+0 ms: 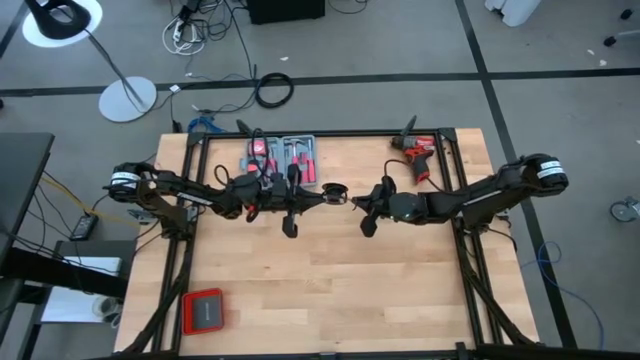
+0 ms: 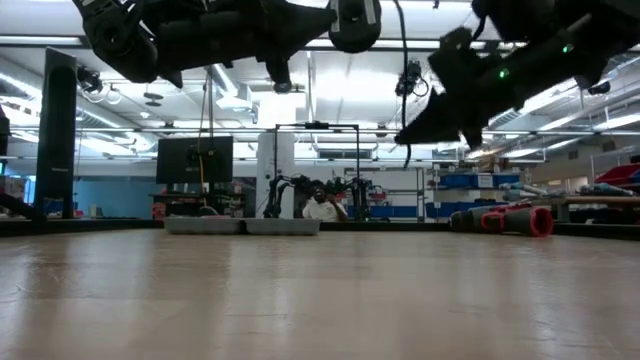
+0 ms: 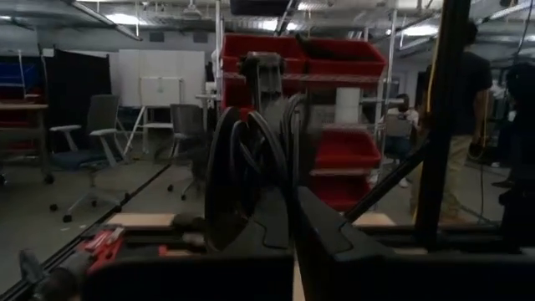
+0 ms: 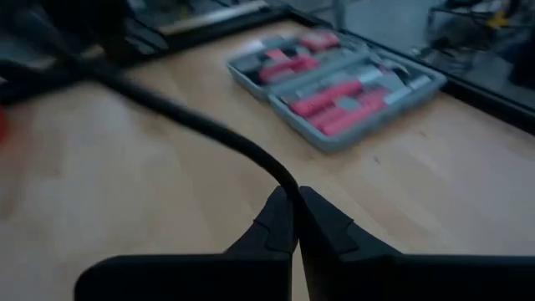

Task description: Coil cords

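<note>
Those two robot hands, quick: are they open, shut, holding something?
Left hand: shut on the coiled black cord.
Right hand: shut on the same cord's free end.

Cable point(image 4: 201, 125) far end blurred; coil point(image 3: 251, 167) bottom hidden behind left gripper point(image 3: 294, 219).

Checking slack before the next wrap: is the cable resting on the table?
No, the cable hangs in the air above the wooden table, pinched in the right claw.

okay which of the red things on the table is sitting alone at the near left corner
The flat red case, alone near the table's front left corner. The red power drill and the open grey tool case with red tools sit along the far edge.
</note>
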